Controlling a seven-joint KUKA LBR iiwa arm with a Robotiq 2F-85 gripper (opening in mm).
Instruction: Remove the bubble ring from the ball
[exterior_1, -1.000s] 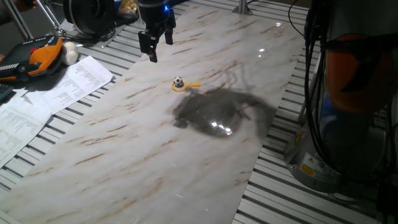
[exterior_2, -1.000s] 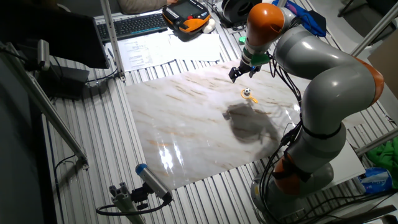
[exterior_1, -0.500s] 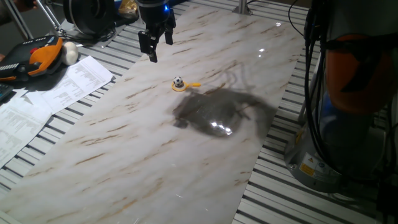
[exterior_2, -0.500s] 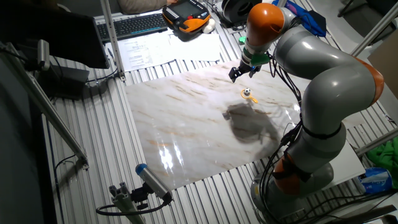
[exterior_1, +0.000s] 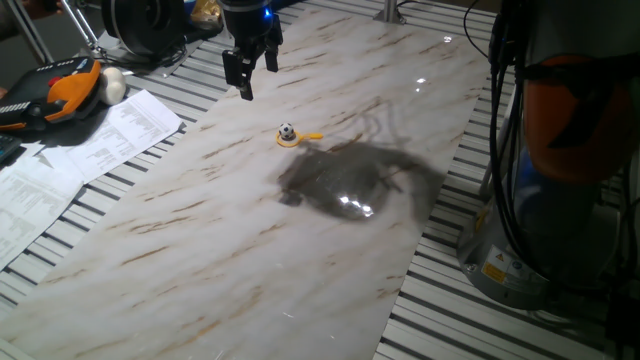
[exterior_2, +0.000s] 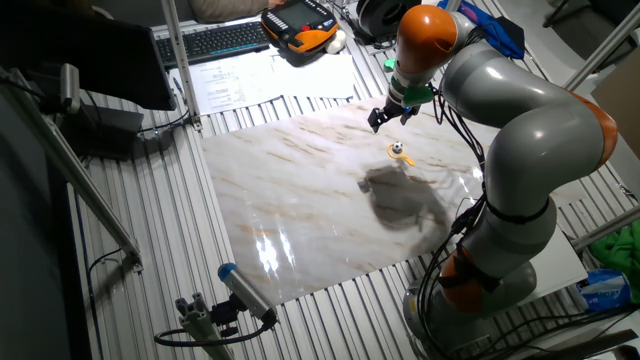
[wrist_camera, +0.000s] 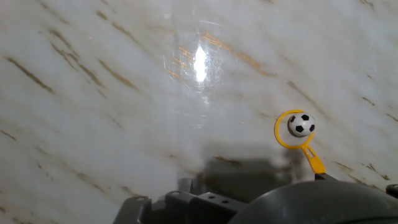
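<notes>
We see the bubble ring lying flat on the marble-patterned tabletop, and it acts as the only container here: the ball sits inside its loop. In the hand view the ring circles the ball, which rests toward the upper right of the loop, touching or nearly touching the rim, while the short straight handle runs away from the loop toward the lower right of that picture. In the other fixed view the ring and the ball show as one small orange and white spot on the slab.

The gripper hangs above the tabletop, apart from ring and ball, toward the far side of the slab in one fixed view. Its two fingers point down with a clear gap between them, and we see nothing held there, so we read it as released. In the other fixed view the gripper sits under the orange wrist of the grey arm, just up and left of the ring.

A dark shadow of the arm lies on the marble beside the ring. Printed paper sheets lie off the slab's edge, and an orange and black handheld unit with a larger cream-white ball beside it rests beyond them.
</notes>
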